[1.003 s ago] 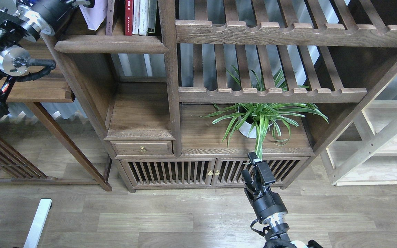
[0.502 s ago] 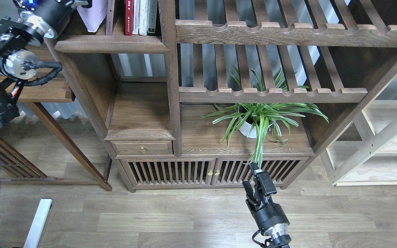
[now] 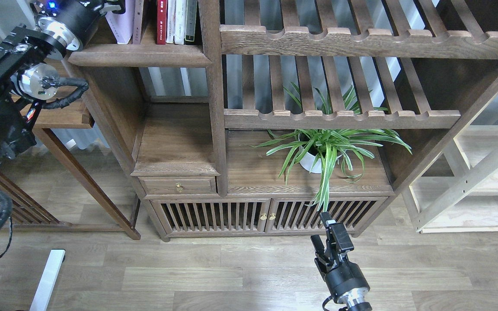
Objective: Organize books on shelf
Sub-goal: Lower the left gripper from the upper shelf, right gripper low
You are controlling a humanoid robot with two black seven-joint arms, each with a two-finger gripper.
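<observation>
No text can be made out. The dark red paperback spine (image 3: 161, 21) standing on the dark-brown wooden shelf board (image 3: 138, 55) carries a column of small pale marks, too small to read. The white spines (image 3: 175, 20) just beside it show faint grey print, also illegible. The pale lavender book (image 3: 120, 21) at the left end shows no lettering that can be told.
</observation>
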